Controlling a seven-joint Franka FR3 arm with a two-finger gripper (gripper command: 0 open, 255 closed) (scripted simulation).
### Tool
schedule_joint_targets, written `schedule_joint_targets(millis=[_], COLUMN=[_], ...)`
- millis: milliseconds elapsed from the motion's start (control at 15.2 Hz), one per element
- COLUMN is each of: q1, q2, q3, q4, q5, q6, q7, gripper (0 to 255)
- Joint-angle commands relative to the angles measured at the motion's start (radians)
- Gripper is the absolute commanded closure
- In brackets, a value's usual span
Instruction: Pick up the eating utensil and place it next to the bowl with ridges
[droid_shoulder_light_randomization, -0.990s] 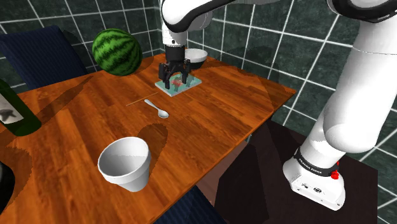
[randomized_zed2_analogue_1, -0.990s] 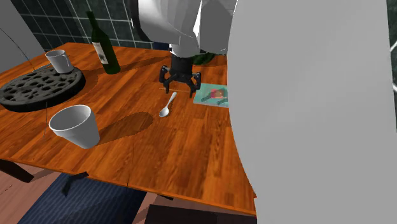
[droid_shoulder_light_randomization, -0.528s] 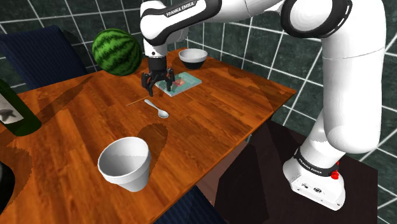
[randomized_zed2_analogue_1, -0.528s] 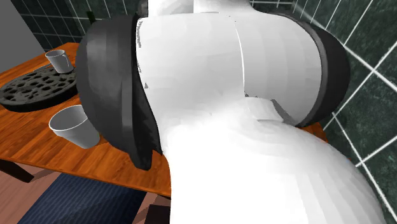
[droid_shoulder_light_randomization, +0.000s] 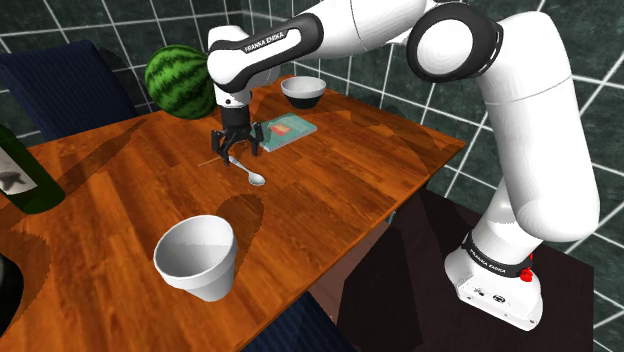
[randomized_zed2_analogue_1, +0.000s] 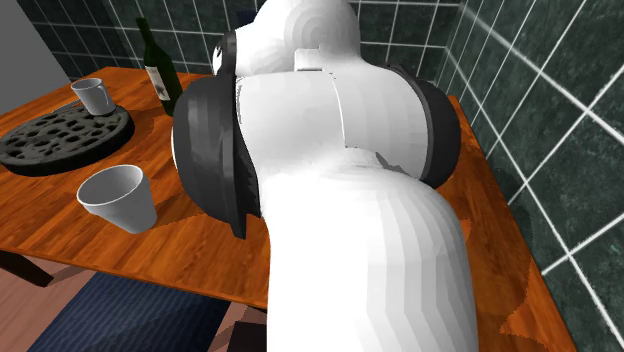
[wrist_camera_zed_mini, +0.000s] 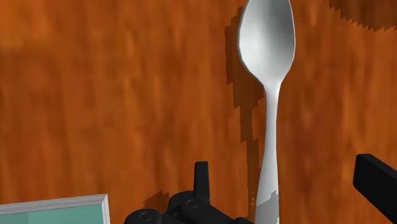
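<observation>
**Jaws spread over spoon handle; spoon flat on tabletop**

Spoon: pale grey, lying flat on the brown wooden tabletop. In the shoulder view its handle end sits under the jaws and its bowl end points toward that view's lower right. It is not lifted.

Jaws: released and standing wide apart. In the wrist view the spoon runs lengthwise away from the hand, with its handle passing between the two black fingers. The handle lies nearer one finger than the other and touches neither. Nothing is grasped. I cannot tell whether the tips touch the wood.

Arm: reaches from the stand up and across to the shoulder view's left, with the wrist pointing straight down over the handle. In the second exterior view the arm blocks the middle of the tabletop.

Small bowl: dark outside and white inside, near the far edge of the tabletop and apart from the spoon. I cannot make out ridges on it.

Other items:
- A teal card lies flat between the bowl and the jaws; its corner also shows in the wrist view.
- A watermelon sits beyond the jaws, near the tiled wall.
- A white cup stands upright near the front edge, well apart from the spoon.
- A dark green bottle stands upright.
- A grey mug stands on a dark perforated round tray.
</observation>
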Motion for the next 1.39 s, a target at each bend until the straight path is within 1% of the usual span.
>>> schedule_joint_targets(millis=[0, 132, 594, 660, 1254, 1320], q1=[0.003, 0.005, 0.005, 0.005, 0.005, 0.005], q2=[0.009, 0.013, 0.014, 0.014, 0.014, 0.009], q3=[0.0, 0.0, 0.0, 0.0, 0.0, 0.001], q4=[-0.012, -0.026, -0.025, -0.025, -0.025, -0.02], q5=[0.0, 0.0, 0.0, 0.0, 0.0, 0.0], q6=[0.022, 0.04, 0.04, 0.04, 0.04, 0.03], q7=[0.0, 0.0, 0.0, 0.0, 0.0, 0.002], gripper=[0, 0, 0, 255, 255, 255])
